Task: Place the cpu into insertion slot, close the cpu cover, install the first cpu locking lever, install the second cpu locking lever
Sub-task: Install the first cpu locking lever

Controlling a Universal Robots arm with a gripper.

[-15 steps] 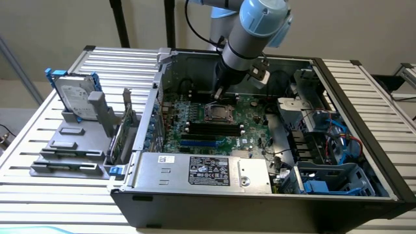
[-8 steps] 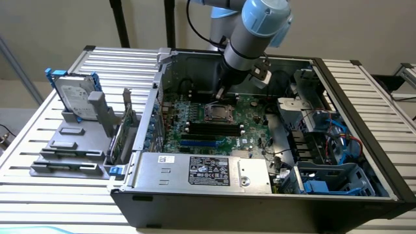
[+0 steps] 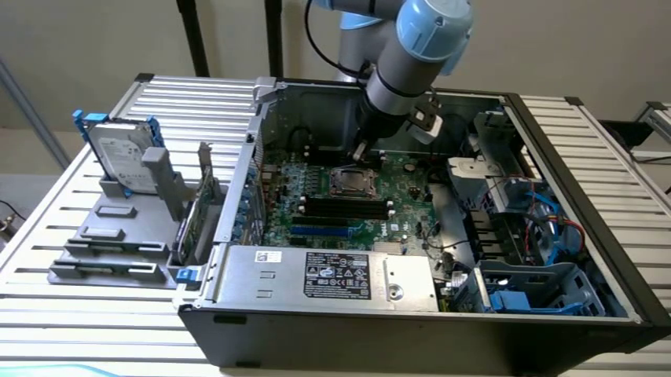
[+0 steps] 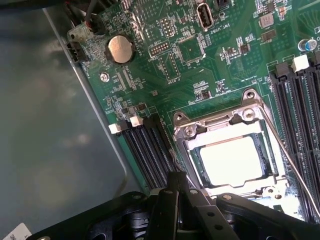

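Note:
The cpu (image 4: 232,160), a pale square chip, lies flat in the insertion slot (image 4: 226,186) on the green motherboard. The silvery cpu cover (image 4: 220,120) lies down around it, framing the chip in its window. A thin wire locking lever (image 4: 295,167) runs along one side of the socket. My gripper (image 4: 176,179) is shut with nothing between its black fingers, its tip just beside the socket's edge, next to the black memory slots. In the exterior view the gripper (image 3: 360,154) hangs inside the open computer case, just above and behind the socket (image 3: 351,182).
Black memory slots (image 4: 147,150) flank the socket, and a coin battery (image 4: 121,49) sits further off. The grey case wall (image 4: 45,125) is close by. A power supply (image 3: 335,275) fills the case's front. A hard drive in a blue bracket (image 3: 121,153) stands at the exterior view's left.

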